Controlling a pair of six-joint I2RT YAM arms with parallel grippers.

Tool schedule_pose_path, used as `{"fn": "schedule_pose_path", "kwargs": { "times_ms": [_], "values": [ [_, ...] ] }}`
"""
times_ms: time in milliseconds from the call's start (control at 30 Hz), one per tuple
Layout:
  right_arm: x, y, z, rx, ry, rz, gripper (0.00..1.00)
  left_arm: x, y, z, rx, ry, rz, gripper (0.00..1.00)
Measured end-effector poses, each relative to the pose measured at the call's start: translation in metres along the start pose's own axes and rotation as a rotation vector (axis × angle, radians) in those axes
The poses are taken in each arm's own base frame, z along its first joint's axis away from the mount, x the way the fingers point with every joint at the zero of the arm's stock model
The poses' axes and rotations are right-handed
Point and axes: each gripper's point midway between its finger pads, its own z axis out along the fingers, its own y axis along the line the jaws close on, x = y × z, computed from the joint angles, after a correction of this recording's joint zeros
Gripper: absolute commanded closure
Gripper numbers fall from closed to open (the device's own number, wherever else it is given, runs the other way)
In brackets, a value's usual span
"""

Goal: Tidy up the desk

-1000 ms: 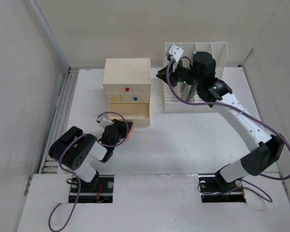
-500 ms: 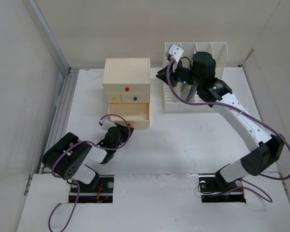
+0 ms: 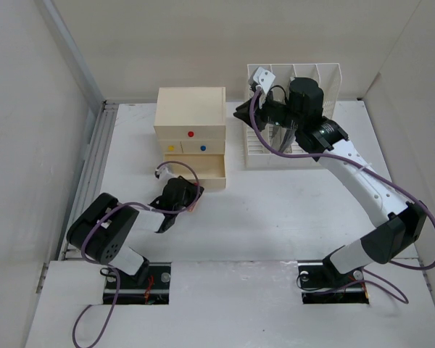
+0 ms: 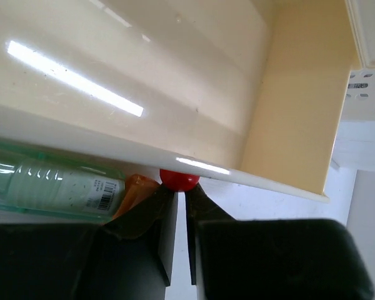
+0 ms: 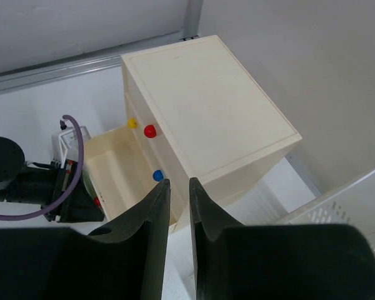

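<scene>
On the white desk [image 3: 275, 210] stands a cream drawer box [image 3: 191, 109] with its bottom drawer [image 3: 196, 168] pulled open and empty. My left gripper [image 3: 188, 196] lies low at the drawer front. In the left wrist view the left gripper [image 4: 182, 189] has its jaws almost together, with the tips against the drawer's red knob [image 4: 179, 180]. A clear green bottle [image 4: 50, 184] with a separate orange object beside it lies along the drawer front, beside the left finger. My right gripper [image 3: 241, 112] hovers high between the box and the rack; in its wrist view [image 5: 179, 182] the jaws are nearly closed and empty.
A white slotted file rack [image 3: 326, 80] stands at the back right, next to the drawer box. The box's upper drawers carry red [image 5: 150, 130], yellow [image 5: 132, 123] and blue [image 5: 157, 175] knobs. Pale walls enclose the desk, and a metal rail [image 3: 94, 167] runs along the left.
My left arm has shifted only slightly at the drawer front, with the gripper tips at the red knob. The right arm has not moved.
</scene>
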Motion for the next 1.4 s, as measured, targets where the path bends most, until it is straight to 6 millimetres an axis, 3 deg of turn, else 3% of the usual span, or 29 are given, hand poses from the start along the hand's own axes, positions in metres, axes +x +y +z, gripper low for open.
{"fn": "schedule_pose_path", "kwargs": {
  "times_ms": [200,367,467,600,733,767,800,867,900,967,1000,1033,1100,1167,1200,1333,1400],
  "values": [
    [0.0,0.0,0.0,-0.001,0.0,0.0,0.76,-0.002,0.001,-0.001,-0.008,0.005,0.016,0.81],
    [-0.001,0.004,0.0,-0.02,-0.006,0.0,0.76,-0.022,-0.013,-0.015,0.032,-0.058,0.021,0.6],
    [-0.002,0.006,0.0,-0.032,-0.009,-0.001,0.76,-0.031,-0.025,-0.031,0.067,-0.097,0.036,0.58],
    [-0.001,0.009,0.002,-0.053,-0.013,0.001,0.75,-0.043,-0.057,-0.06,0.183,-0.139,0.036,0.56],
    [0.004,0.012,0.006,-0.078,-0.007,0.006,0.71,-0.045,-0.067,-0.079,0.227,-0.134,0.044,0.56],
    [0.006,0.013,0.007,-0.084,-0.004,0.007,0.66,-0.044,-0.068,-0.084,0.235,-0.129,0.045,0.57],
    [0.008,0.014,0.008,-0.092,-0.001,0.01,0.51,-0.044,-0.068,-0.088,0.238,-0.123,0.048,0.59],
    [0.014,0.016,0.011,-0.114,0.015,0.012,0.33,-0.043,-0.068,-0.099,0.246,-0.117,0.053,0.61],
    [0.018,0.018,0.013,-0.13,0.026,0.01,0.17,-0.044,-0.067,-0.105,0.248,-0.119,0.056,0.66],
    [0.025,0.019,0.019,-0.165,0.05,-0.003,0.18,-0.05,-0.067,-0.119,0.256,-0.14,0.064,0.76],
    [0.031,0.02,0.022,-0.186,0.068,-0.021,0.31,-0.056,-0.068,-0.128,0.263,-0.158,0.073,0.82],
    [0.037,0.021,0.025,-0.209,0.082,-0.045,0.55,-0.064,-0.072,-0.138,0.266,-0.182,0.082,0.87],
    [0.055,0.028,0.028,-0.276,0.119,-0.097,0.62,-0.087,-0.091,-0.167,0.294,-0.243,0.102,0.91],
    [0.078,0.039,0.028,-0.362,0.159,-0.16,0.6,-0.115,-0.117,-0.203,0.335,-0.318,0.132,0.88],
    [0.088,0.046,0.027,-0.402,0.172,-0.185,0.56,-0.131,-0.13,-0.224,0.351,-0.364,0.165,0.74],
    [0.126,0.084,0.035,-0.561,0.227,-0.274,0.56,-0.189,-0.184,-0.314,0.452,-0.531,0.251,0.34],
    [0.14,0.111,0.044,-0.635,0.25,-0.308,0.56,-0.207,-0.19,-0.333,0.44,-0.604,0.303,0.27]
  ]
}}
